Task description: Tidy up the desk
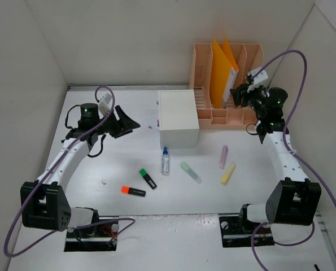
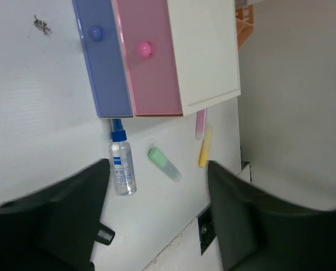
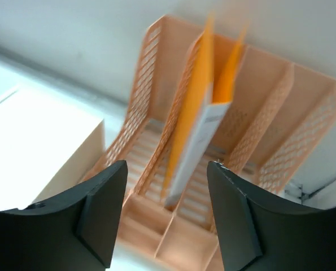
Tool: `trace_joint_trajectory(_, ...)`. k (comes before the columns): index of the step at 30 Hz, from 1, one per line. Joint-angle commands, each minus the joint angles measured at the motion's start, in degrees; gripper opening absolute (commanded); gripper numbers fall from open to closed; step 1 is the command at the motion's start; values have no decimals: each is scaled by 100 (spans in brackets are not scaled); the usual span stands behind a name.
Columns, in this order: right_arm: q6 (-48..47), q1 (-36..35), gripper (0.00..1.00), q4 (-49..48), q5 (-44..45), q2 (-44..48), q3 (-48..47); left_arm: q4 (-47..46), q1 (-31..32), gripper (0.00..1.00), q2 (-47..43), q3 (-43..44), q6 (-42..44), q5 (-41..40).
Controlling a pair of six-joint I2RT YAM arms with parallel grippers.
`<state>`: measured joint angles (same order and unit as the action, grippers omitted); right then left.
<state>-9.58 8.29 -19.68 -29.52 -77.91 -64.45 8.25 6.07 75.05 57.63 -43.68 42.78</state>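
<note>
The white desk (image 1: 100,164) carries several loose items: a small spray bottle (image 1: 165,161), a green highlighter (image 1: 190,172), a pink highlighter (image 1: 223,156), a yellow highlighter (image 1: 228,173), a green-capped black marker (image 1: 147,178) and an orange-capped black marker (image 1: 133,191). My left gripper (image 1: 128,122) is open and empty, raised left of the white drawer box (image 1: 178,118). Its wrist view shows the box's blue (image 2: 104,62) and pink (image 2: 151,62) drawers shut. My right gripper (image 1: 237,94) is open and empty, raised in front of the peach file organizer (image 1: 227,84).
The organizer (image 3: 258,113) holds an orange folder (image 3: 193,118) upright and has small front compartments (image 1: 219,117). White walls enclose the desk on three sides. A small speck lies at front left (image 1: 103,182). Cables loop over both arms.
</note>
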Motion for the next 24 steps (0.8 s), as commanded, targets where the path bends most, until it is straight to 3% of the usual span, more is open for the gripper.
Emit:
trace_joint_trajectory(1, -351, -125, 22, 1551, -1578, 416, -244, -218, 70, 40, 412, 476, 158, -227)
trace_joint_trajectory(2, -412, -126, 21, 1764, -1583, 417, -244, -219, 70, 27, 554, 539, 158, -227)
trace_joint_trajectory(3, -508, -448, 0, 2088, -1984, 574, -261, -454, 122, 11, 833, 678, 71, -122)
trace_joint_trajectory(4, -501, -452, 0, 2091, -1988, 575, -253, -456, 123, 1, 975, 680, 70, -104)
trace_joint_trajectory(6, -544, -757, 5, 2398, -2215, 680, -253, -727, 123, 0, 1222, 820, -61, 62)
trace_joint_trajectory(10, -510, -1321, 38, 2925, -2191, 663, -437, -1527, 123, 36, 1915, 1127, -483, 125)
trace_joint_trajectory(12, -492, -1505, 44, 3181, -1936, 593, -534, -1502, 193, 55, 2145, 1461, -492, 125)
trace_joint_trajectory(14, -413, -1576, 47, 3251, -1883, 540, -595, -1511, 254, 64, 2400, 1707, -536, 169)
trace_joint_trajectory(18, -264, -1612, 47, 3260, -1672, 365, -727, -1844, 430, 63, 2787, 1980, -773, 300)
trace_joint_trajectory(21, -114, -1603, 46, 3251, -1592, 224, -815, -2203, 483, 47, 3068, 2051, -1001, 423)
trace_joint_trajectory(24, -87, -1585, 44, 3251, -1540, 162, -842, -2782, 483, 40, 3200, 1946, -1353, 634)
